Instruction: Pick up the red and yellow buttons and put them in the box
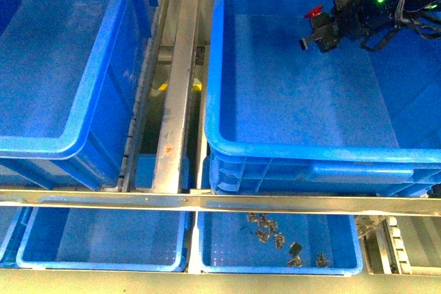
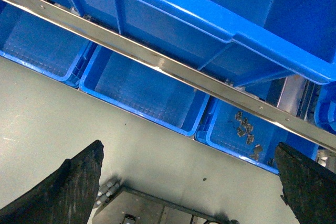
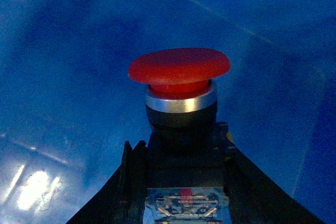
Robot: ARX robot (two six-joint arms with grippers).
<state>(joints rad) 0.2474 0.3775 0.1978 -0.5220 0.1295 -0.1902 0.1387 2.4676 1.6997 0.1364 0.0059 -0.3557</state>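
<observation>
**While the red button [image 3: 178,66] hangs in the box [image 1: 303,148], you hold it by its body**

You have it pinched tight in the right gripper [image 3: 181,153], above the box floor, at the far right side. It looks small, hard and not heavy. Its smooth round cap would likely slip, so the blocky black body under the silver ring is the best place to hold, and the fingers [image 3: 252,187] sit there. Its long line runs from cap to body, along the fingers, with the cap pointing out past the tips. Your left gripper [image 2: 191,187] is spread wide with nothing in it, by the small blue trays [image 2: 136,85].
</observation>
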